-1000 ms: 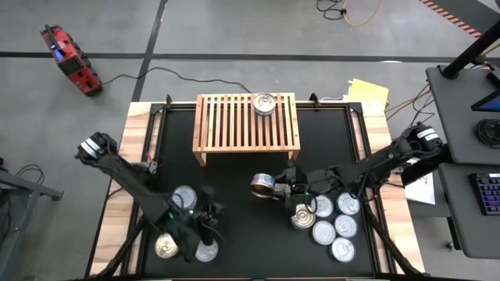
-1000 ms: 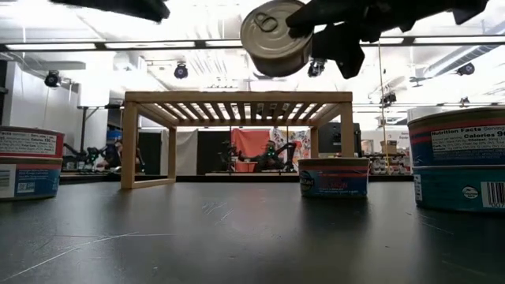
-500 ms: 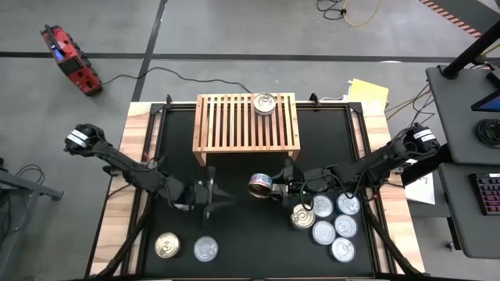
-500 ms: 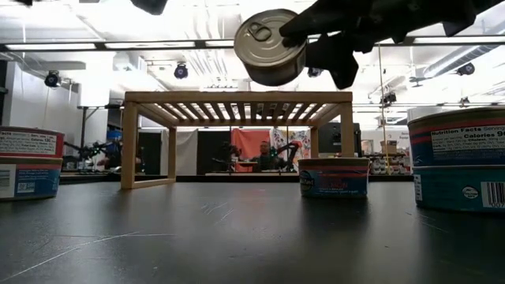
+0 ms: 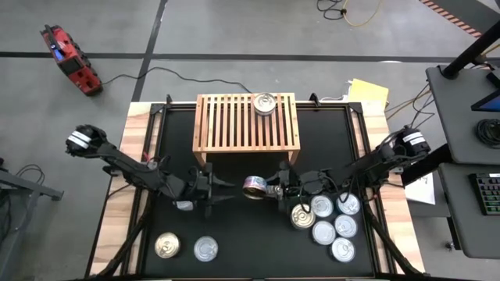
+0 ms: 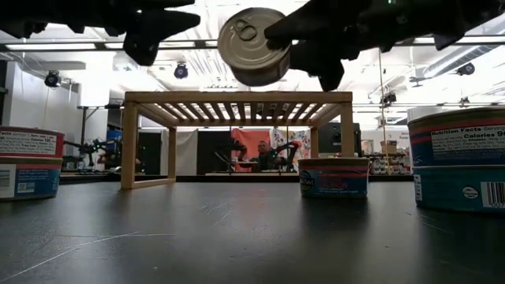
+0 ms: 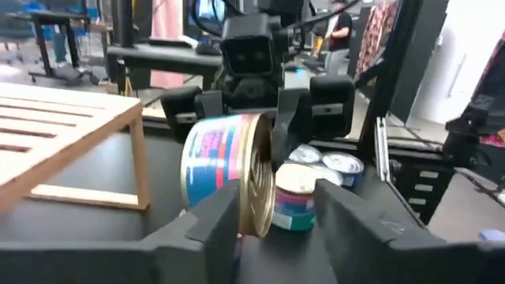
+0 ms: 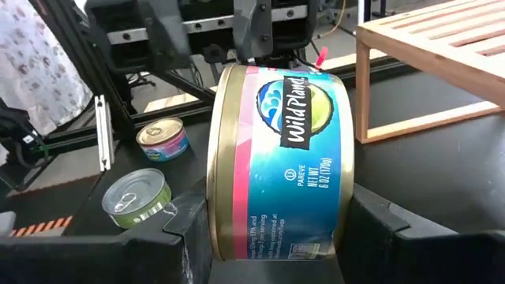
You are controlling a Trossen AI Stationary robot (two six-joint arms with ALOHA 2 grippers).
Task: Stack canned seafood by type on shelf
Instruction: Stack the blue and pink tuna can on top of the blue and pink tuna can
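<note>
A tin of canned seafood (image 5: pixel 254 186) with a pink and blue label hangs above the middle of the table, in front of the light-wood shelf (image 5: pixel 234 125). My right gripper (image 5: pixel 267 190) is shut on it, reaching in level from the right. My left gripper (image 5: pixel 230 190) points level at the tin from the left. Its fingers are open in the left wrist view (image 7: pixel 276 225), close to the tin (image 7: pixel 229 170); I see no touch. One tin (image 5: pixel 264 103) stands on the shelf's slatted top near its far edge, just right of the middle. My right gripper pinches the tin between its two fingers (image 8: pixel 185 244), one on the gold lid end (image 8: pixel 215 197) and one on the opposite flat end (image 8: pixel 345 181). The fingers come level from the table's right. The tin lies on its side, lifted clear, lid toward the near edge (image 6: pixel 252 46).
Several tins (image 5: pixel 328 226) stand in a cluster at the near right. Two tins (image 5: pixel 166 247) (image 5: pixel 205 249) stand at the near left, and another (image 5: pixel 185 205) shows under my left arm. Bare black mat lies in front of the shelf and under it, save for one tin below my right gripper.
My left gripper has risen from the near-left tins and swung toward the table's middle, turning level to point at the held tin. My right gripper has carried the tin a little toward the table's left, still on its side and clear of the table.
</note>
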